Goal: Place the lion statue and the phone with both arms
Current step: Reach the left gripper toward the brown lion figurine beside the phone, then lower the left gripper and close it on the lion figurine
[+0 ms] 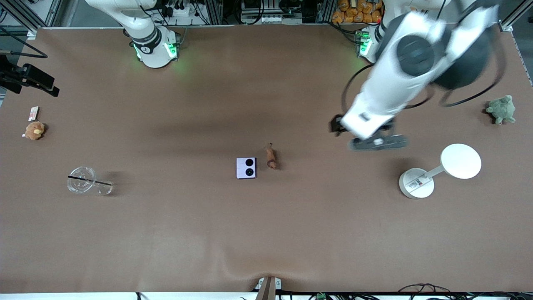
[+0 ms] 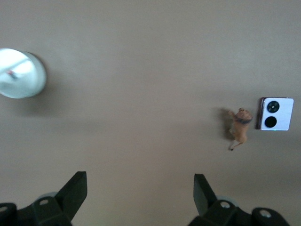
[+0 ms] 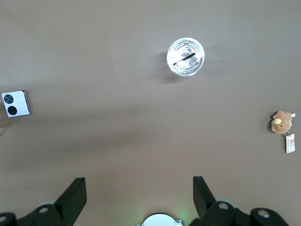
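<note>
The pale lilac phone lies flat mid-table with its two black circles up. The small reddish-brown lion statue lies right beside it, toward the left arm's end. Both show in the left wrist view, the phone and the lion. My left gripper is open and empty in the air over bare table between the lion and a white stand; its fingers are wide apart. My right gripper is open and empty, high over the table, and sees the phone.
A white stand with a round disc top stands toward the left arm's end, and a green plush lies past it. A clear cup with a black straw and a brown plush are at the right arm's end.
</note>
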